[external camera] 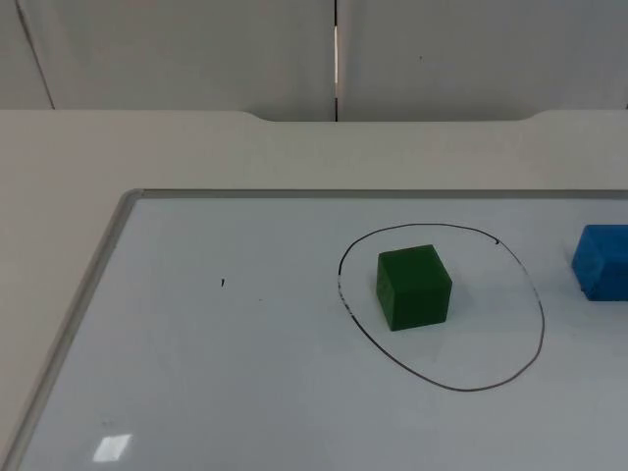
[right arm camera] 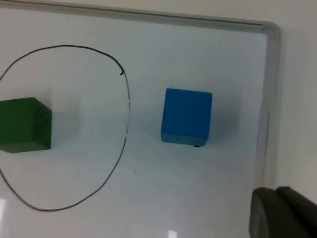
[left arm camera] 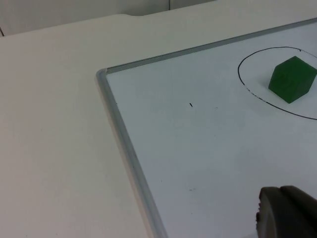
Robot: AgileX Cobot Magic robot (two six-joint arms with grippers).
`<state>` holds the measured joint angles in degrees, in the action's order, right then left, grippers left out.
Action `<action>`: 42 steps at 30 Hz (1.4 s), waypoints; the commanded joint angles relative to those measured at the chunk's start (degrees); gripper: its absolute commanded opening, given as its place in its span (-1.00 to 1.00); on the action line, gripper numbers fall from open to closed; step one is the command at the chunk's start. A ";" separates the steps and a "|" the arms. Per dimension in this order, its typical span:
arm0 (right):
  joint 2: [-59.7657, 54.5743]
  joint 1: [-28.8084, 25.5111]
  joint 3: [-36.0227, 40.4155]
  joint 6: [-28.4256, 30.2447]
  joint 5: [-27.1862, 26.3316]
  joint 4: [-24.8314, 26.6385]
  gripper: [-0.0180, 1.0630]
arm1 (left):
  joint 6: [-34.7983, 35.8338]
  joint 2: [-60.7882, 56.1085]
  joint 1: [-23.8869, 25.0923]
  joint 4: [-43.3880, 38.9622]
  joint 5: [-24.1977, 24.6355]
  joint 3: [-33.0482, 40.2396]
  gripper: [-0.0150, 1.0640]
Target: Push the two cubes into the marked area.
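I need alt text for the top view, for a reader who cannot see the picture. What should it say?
A green cube sits inside a hand-drawn black oval on a whiteboard, while a blue cube stands outside the oval, at the picture's right edge. The whiteboard lies on a white table that ends at a grey partition wall.

I can read no text, label, brand or number anywhere; the one sign is a hand-drawn black ring (external camera: 442, 309) on the whiteboard (external camera: 245, 373), with a small stray ink tick at its 1 o'clock edge
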<state>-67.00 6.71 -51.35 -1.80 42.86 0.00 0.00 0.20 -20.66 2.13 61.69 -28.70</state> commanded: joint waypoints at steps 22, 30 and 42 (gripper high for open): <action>-29.62 -0.20 -0.47 0.04 -25.92 -1.38 -0.97 | 0.37 -0.20 0.10 -0.19 -0.04 0.39 -0.98; -36.14 -0.31 -0.47 0.04 -31.79 -1.38 -0.97 | 0.37 -0.20 0.10 -0.19 -0.04 0.39 -0.98; -40.00 -2.55 -0.47 -1.70 -34.60 -0.83 -0.97 | 0.37 -0.20 0.10 -0.19 -0.04 0.39 -0.98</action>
<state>-106.03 4.79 -51.99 -3.08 6.21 -0.76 0.00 0.20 -20.66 2.13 61.69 -28.70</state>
